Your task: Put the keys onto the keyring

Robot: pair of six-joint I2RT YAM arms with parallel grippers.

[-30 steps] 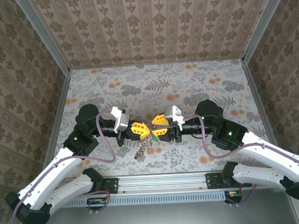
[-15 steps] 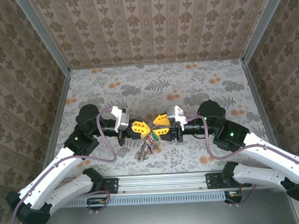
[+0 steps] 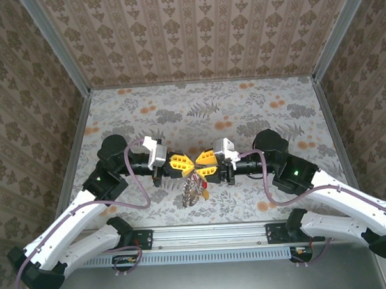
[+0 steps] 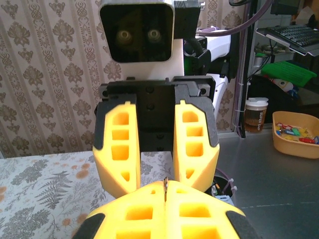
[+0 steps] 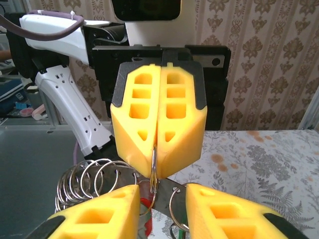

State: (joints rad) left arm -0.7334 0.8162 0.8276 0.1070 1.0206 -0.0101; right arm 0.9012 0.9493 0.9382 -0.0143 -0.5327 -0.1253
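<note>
My left gripper (image 3: 183,165) is shut on the edge of a thin silver ring (image 5: 155,168), part of the keyring bunch (image 3: 191,190) that hangs below it. In the left wrist view the left gripper (image 4: 165,193) shows a sliver of that ring between its pads. My right gripper (image 5: 162,201) faces it tip to tip, open, its fingers either side of the ring and apart from it. Silver key blades (image 5: 192,181) hang on the ring, with a red tag (image 5: 145,221) and a bit of green tag (image 5: 183,229). A coil of several silver rings (image 5: 87,180) sits to the left. The right gripper (image 3: 205,169) is above the table.
Both grippers meet over the flower-patterned table (image 3: 255,110), near its front middle. Patterned walls (image 3: 194,35) close in three sides, and a metal rail (image 3: 210,233) runs along the near edge. Beyond the table, a yellow bin (image 4: 296,139) stands on a grey bench.
The hanging bunch has swung a little to the right and turned beneath the grippers. Both arms have stayed almost still.
</note>
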